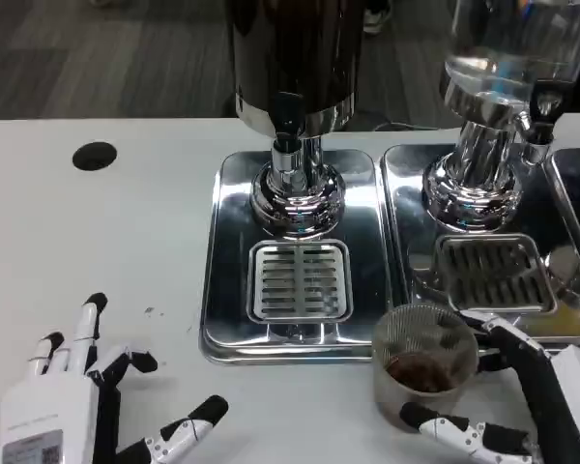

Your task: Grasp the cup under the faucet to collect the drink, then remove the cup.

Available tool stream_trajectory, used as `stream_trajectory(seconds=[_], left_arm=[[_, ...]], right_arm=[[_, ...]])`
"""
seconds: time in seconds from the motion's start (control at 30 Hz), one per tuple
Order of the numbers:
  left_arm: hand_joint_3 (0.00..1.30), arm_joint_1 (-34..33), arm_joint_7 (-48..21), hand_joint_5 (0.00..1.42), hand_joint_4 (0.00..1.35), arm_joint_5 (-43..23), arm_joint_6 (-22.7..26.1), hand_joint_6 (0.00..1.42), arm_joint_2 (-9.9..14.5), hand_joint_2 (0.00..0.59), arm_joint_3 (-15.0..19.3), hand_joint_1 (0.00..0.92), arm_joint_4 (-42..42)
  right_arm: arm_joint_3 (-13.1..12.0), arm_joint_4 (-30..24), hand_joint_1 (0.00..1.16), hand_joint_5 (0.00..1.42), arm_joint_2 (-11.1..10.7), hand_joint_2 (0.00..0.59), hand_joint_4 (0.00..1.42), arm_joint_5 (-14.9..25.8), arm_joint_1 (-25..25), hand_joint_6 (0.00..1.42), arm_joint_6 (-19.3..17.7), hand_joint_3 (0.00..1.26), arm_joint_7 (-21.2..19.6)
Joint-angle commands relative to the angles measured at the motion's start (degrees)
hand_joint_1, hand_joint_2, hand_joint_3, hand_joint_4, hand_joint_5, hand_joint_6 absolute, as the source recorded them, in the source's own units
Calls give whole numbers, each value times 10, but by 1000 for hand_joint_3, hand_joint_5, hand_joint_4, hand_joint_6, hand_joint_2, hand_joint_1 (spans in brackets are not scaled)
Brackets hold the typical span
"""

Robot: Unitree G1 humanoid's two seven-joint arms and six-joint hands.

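A clear plastic cup (424,356) with a little brown drink at its bottom stands on the white table, just in front of the right drip tray (406,232). My right hand (517,401) grips it from the right, fingers wrapping its near and far sides. The dark dispenser's faucet (287,135) hangs over the left drip tray's grate (300,280), to the cup's upper left. The clear dispenser's faucet (539,121) sits at the upper right. My left hand (87,401) hovers open over the table at the lower left, fingers spread.
A chrome drip tray (222,290) holds the dark dispenser's base (296,193). A third tray's edge (570,184) shows at far right. A black round hole (95,156) marks the table at the upper left. White table surface (97,251) lies between my left hand and the trays.
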Motion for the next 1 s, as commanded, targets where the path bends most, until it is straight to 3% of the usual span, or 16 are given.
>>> stream_trajectory(seconds=[0.03,0.2,0.73,0.83,1.0], left_arm=[[576,-1,-6,223,0,-19,-13,147,2,84,3,0,2],[578,-5,-7,227,0,-20,-13,147,4,83,0,0,4],[617,-1,-4,242,35,-24,-15,138,4,102,4,0,-4],[629,2,3,247,40,-7,-10,133,6,105,0,0,-10],[631,2,3,257,51,-2,-7,132,2,109,-2,0,-14]], right_arm=[[-4,11,789,472,-13,165,513,10,-10,383,-35,412,3],[1,37,774,383,-23,160,375,26,-21,331,-55,293,24],[0,52,743,227,-30,151,177,34,-28,249,-79,108,50],[-1,48,653,110,-31,151,19,48,-26,173,-85,9,63],[-15,28,548,1,-28,148,0,85,-16,64,-99,0,76]])
